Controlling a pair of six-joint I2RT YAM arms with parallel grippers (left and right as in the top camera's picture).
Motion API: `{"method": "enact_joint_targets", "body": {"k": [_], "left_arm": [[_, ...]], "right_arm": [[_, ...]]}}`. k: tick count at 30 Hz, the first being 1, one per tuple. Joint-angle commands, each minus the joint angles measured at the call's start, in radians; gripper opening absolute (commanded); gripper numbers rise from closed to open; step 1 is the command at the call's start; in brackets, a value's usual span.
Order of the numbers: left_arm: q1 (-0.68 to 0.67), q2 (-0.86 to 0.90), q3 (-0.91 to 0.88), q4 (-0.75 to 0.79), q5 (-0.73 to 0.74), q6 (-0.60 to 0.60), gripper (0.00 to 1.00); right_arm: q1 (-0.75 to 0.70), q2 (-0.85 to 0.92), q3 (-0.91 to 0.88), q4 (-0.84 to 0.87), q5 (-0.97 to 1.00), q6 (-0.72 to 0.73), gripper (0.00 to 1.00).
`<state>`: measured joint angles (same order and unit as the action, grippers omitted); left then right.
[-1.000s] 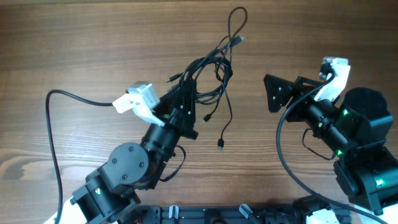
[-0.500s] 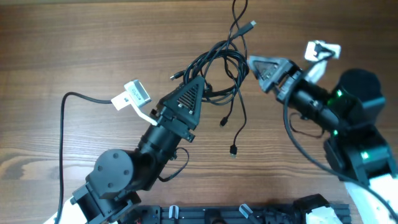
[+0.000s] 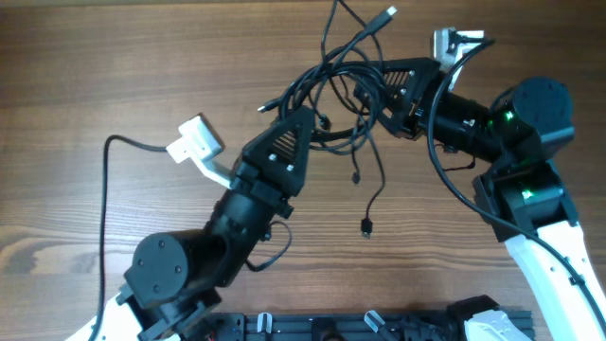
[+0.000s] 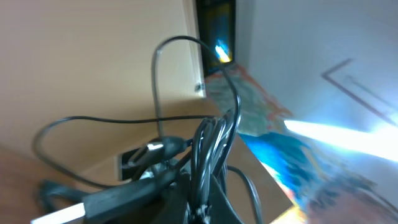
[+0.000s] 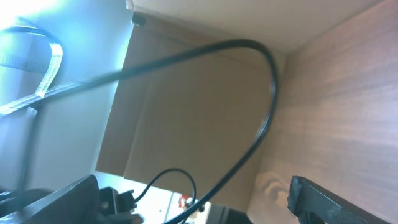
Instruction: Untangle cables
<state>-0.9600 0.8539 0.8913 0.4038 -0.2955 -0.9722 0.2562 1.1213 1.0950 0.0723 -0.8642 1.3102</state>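
The cables (image 3: 343, 66) are a tangle of thin black wires hanging above the wooden table, with plug ends dangling (image 3: 365, 225) and one pointing to the far edge (image 3: 389, 12). My left gripper (image 3: 305, 117) is shut on a bunch of strands at the tangle's left side; the left wrist view shows the wires (image 4: 208, 134) running up out of the closed jaws (image 4: 202, 208). My right gripper (image 3: 371, 95) is open at the tangle's right side. In the right wrist view a single wire (image 5: 261, 140) crosses between its spread fingers (image 5: 199, 208), not clamped.
A thicker black arm cable (image 3: 104, 204) loops over the table at the left beside a white camera mount (image 3: 194, 142). The right arm's base (image 3: 418, 325) stands at the right. Bare wooden table (image 3: 114, 57) lies to the far left and near the front middle.
My left gripper has lifted and carried the tangle toward the far right. My right gripper has swung left into the tangle. The hanging plug ends have shifted right.
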Motion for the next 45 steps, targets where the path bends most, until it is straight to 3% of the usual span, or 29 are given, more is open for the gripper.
{"method": "enact_joint_targets", "body": {"k": [1,4,6,8,11,12,16,21,27,31,36,37,38,40,41,45], "left_arm": [[0.005,0.076,0.012,0.074,0.090,-0.005,0.04],[0.005,0.134,0.012,0.158,0.106,-0.005,0.04],[0.005,0.156,0.012,0.181,0.105,-0.005,0.04],[0.005,0.154,0.012,0.181,0.105,-0.005,0.04],[0.005,0.126,0.012,0.180,0.105,0.000,0.04],[0.005,0.116,0.012,0.180,0.105,0.000,0.04],[0.005,0.051,0.012,0.169,0.104,0.056,0.04],[0.005,-0.054,0.012,0.037,0.062,0.102,0.04],[0.005,-0.116,0.012,-0.092,-0.036,0.106,0.04],[0.005,-0.136,0.012,-0.092,-0.063,0.188,0.04],[0.005,-0.167,0.012,-0.108,-0.065,0.330,0.04],[0.005,-0.167,0.012,-0.133,-0.065,0.407,0.04],[0.005,-0.167,0.012,-0.177,-0.065,0.486,0.04],[0.005,-0.167,0.012,-0.247,-0.065,0.579,0.04],[0.005,-0.167,0.012,-0.291,-0.065,0.624,0.04],[0.005,-0.167,0.012,-0.484,-0.065,0.758,0.04]], "right_arm": [[0.000,0.041,0.009,0.006,-0.080,0.055,1.00],[0.000,0.051,0.009,0.014,-0.084,0.079,0.96],[0.000,0.051,0.009,0.054,-0.084,0.081,0.75],[0.000,0.051,0.009,0.050,-0.084,0.077,0.38],[-0.002,0.051,0.009,0.041,-0.061,0.039,0.12],[-0.002,0.051,0.009,0.038,-0.053,0.026,0.09],[-0.019,0.051,0.009,-0.037,0.031,-0.081,0.04],[-0.077,0.051,0.009,-0.348,0.355,-0.256,0.04],[-0.100,0.051,0.009,-0.467,0.576,-0.341,0.04],[-0.101,0.050,0.009,-0.552,0.772,-0.346,0.04],[-0.101,0.018,0.009,-0.552,0.856,-0.383,0.09],[-0.101,-0.004,0.009,-0.552,0.834,-0.466,0.29],[-0.101,-0.025,0.009,-0.552,0.806,-0.551,0.67],[-0.101,-0.067,0.009,-0.558,0.772,-0.685,0.95],[-0.101,-0.096,0.009,-0.568,0.769,-0.731,1.00],[-0.100,-0.235,0.009,-0.597,0.737,-0.912,1.00]]}}
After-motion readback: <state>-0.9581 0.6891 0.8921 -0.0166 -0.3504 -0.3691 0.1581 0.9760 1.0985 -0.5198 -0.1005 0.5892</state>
